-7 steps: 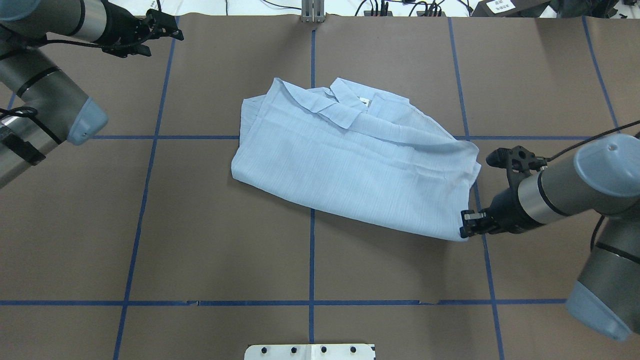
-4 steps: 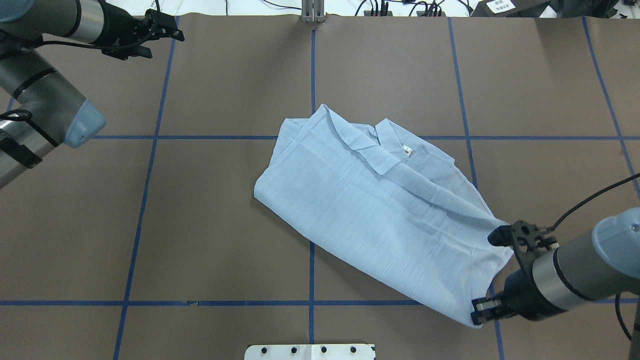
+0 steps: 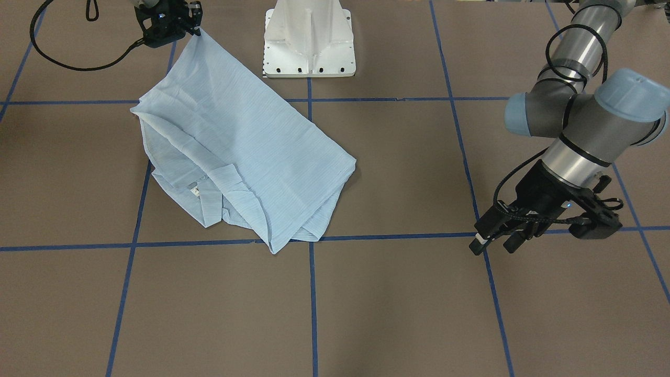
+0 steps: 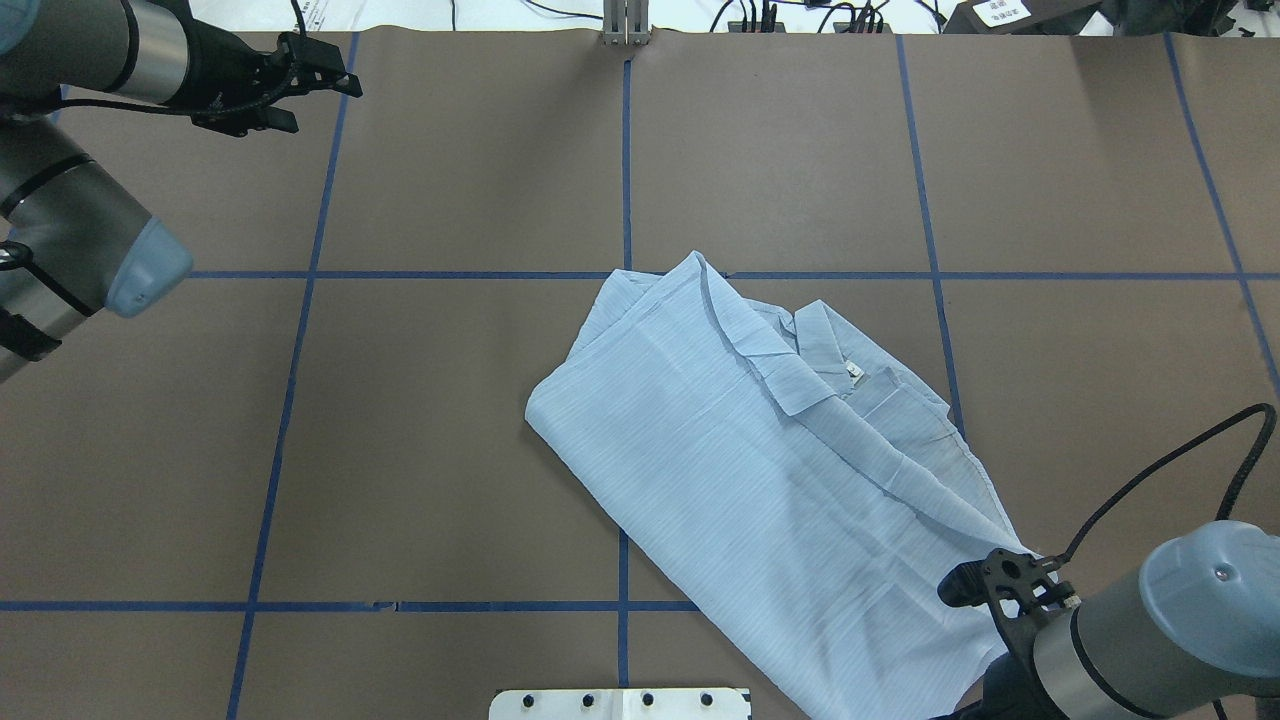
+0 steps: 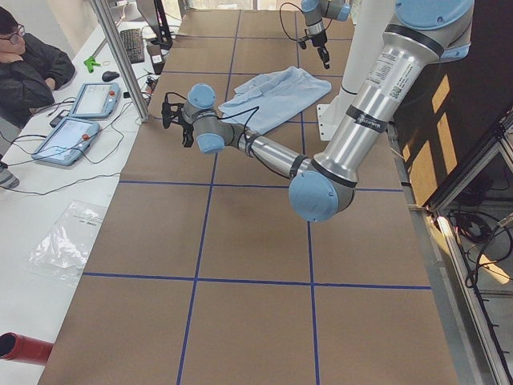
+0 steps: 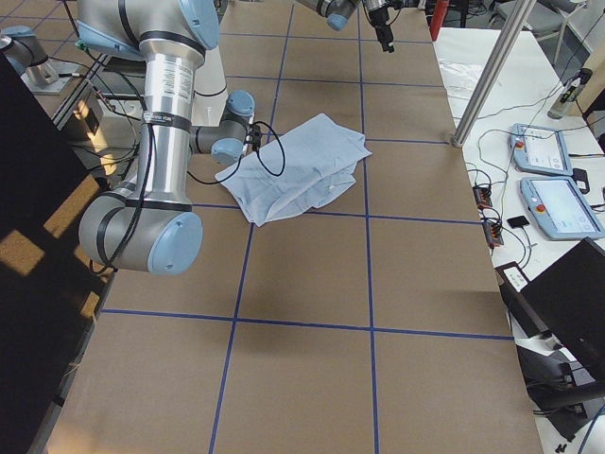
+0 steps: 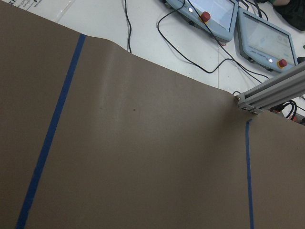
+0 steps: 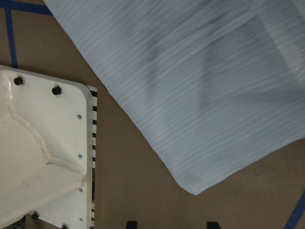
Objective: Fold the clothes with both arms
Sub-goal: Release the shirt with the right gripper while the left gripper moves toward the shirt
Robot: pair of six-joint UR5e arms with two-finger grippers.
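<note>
In the front view, the shirt lies folded on the counter, with one corner drawn right up to our right hand. Our left hand hangs empty with its tips apart, well off past the shirt's far side.

From overhead, we see a small white tag at the collar, too small to read.

In the right wrist view, the two fingertips stand apart with bare counter between them. The shirt's corner lies just ahead of them, beside the white pedestal.
</note>
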